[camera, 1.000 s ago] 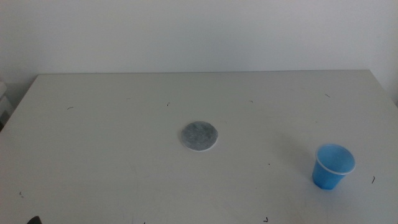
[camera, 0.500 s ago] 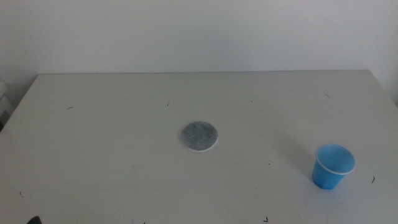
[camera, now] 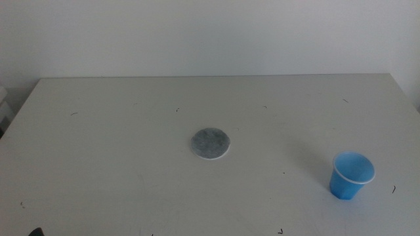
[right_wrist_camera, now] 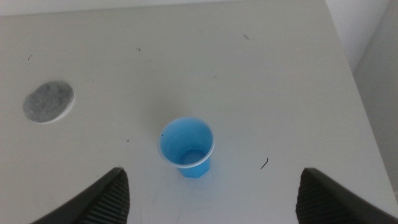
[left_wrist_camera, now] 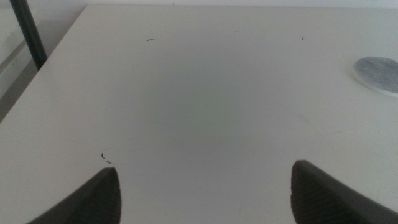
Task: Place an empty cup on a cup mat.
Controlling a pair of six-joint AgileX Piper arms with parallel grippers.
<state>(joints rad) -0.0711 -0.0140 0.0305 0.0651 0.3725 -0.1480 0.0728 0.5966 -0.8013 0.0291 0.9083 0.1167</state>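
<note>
Small bright blue tapered cup (camera: 351, 175) upright, mouth up, at four o'clock from the flat round speckled grey cup mat (camera: 210, 143), well apart, left gripper (left_wrist_camera: 205, 186) and right gripper (right_wrist_camera: 211, 186) both spread wide, holding nothing, above the white table (camera: 105, 157).

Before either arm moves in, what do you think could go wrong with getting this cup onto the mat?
The cup is light, tapered and upright near the table's right edge; a jaw of the open right gripper clipping its rim could tip it or push it off.

The cup mat is only slightly wider than the cup and lies well apart from it, so a small placement error may leave the cup overhanging.

The open left gripper waits over bare table.
</note>
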